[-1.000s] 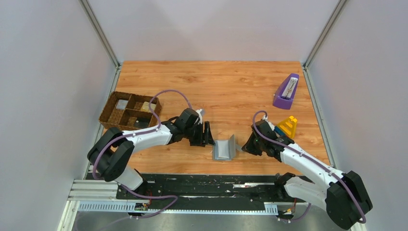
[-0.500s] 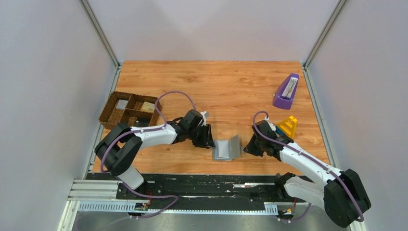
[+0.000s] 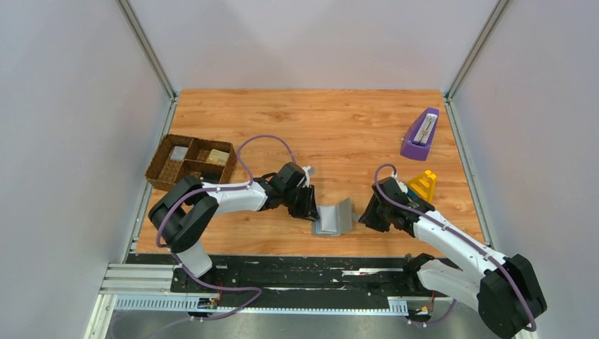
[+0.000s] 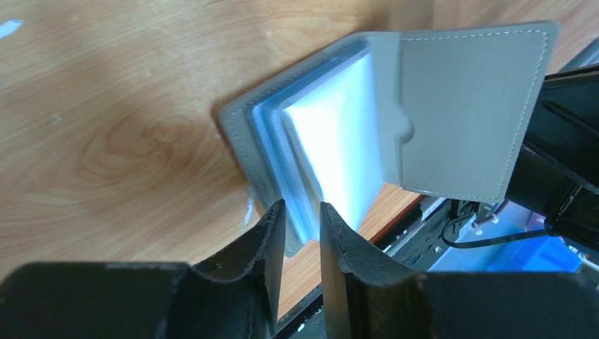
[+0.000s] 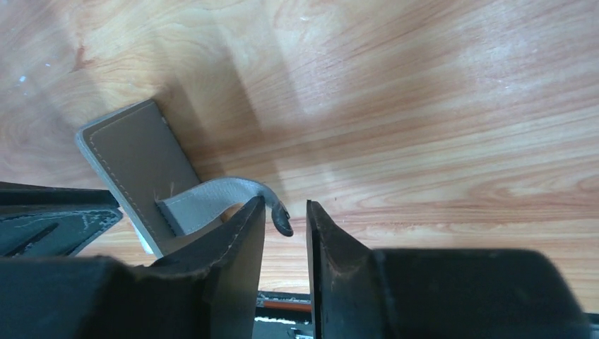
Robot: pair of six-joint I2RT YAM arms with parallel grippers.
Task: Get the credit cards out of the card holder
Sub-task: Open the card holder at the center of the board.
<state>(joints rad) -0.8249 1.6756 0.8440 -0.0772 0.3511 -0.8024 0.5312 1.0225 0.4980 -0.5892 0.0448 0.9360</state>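
Note:
The grey card holder (image 3: 333, 217) stands open in a V near the table's front edge. In the left wrist view its flap (image 4: 466, 113) lifts away from pale whitish credit cards (image 4: 339, 141) in the pocket. My left gripper (image 3: 311, 210) (image 4: 302, 206) is closing on the card holder's lower left edge, not yet pinching the stacked layers at its fingertips. My right gripper (image 3: 366, 214) (image 5: 285, 206) is open to the holder's right. The holder's strap end (image 5: 282, 220) curls loose between its fingers. A grey card (image 3: 180, 152) and a tan card (image 3: 217, 157) lie in the tray.
A brown woven divided tray (image 3: 169, 173) sits at the left edge. A purple object (image 3: 420, 134) stands at the far right, and a yellow toy (image 3: 422, 185) sits behind my right arm. The black rail (image 3: 304, 272) runs along the near edge.
My left gripper slid right to the holder and narrowed its jaws onto the edge. My right gripper opened and let go of the strap.

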